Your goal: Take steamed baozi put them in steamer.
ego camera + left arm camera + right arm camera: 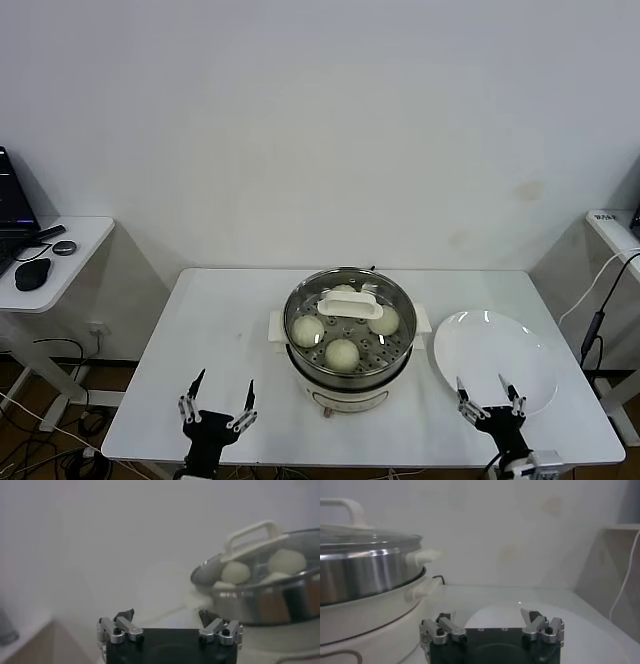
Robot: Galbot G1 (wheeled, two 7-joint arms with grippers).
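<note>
The steamer (347, 390) stands mid-table with a glass lid (350, 303) resting on it. Several pale steamed baozi (342, 353) lie on its perforated tray, seen through the lid. My left gripper (218, 392) hovers open and empty near the table's front edge, left of the steamer. In the left wrist view the gripper (166, 616) is apart from the steamer (270, 602), where the baozi (236, 572) show under the lid. My right gripper (490, 390) is open and empty over the near rim of the white plate (500, 345). From the right wrist, that gripper (490, 615) has the steamer (365, 572) beside it.
The white plate (575, 630) right of the steamer holds nothing. A side table at the far left carries a mouse (32, 273) and a laptop (14, 205). A shelf (612, 228) with a hanging cable stands at the far right.
</note>
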